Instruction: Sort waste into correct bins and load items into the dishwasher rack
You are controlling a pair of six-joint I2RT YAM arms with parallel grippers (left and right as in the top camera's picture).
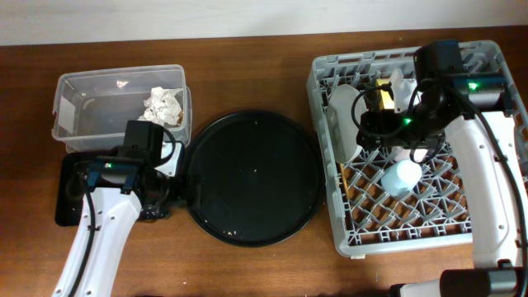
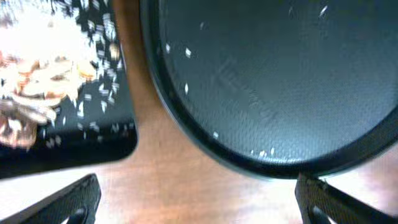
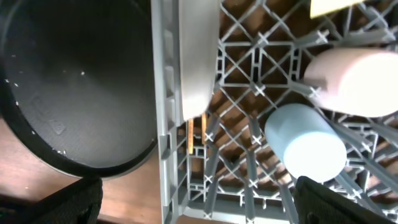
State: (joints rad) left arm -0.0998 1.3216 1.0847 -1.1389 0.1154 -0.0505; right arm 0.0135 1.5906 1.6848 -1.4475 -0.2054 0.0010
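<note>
Brown wooden table (image 1: 247, 74) carries the dishwasher rack (image 1: 396, 241), pale strip (image 1: 165, 16) behind.

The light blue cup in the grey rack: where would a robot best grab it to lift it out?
Likely by its round side wall, coming from above. The light blue cup seems to show its closed end upward, so no rim is on offer. Grip across the body on the sides away from the pink cup, which lies close beside it.

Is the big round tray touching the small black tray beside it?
Apart. Left wrist view shows bare table between the round tray and the small black tray.
</note>
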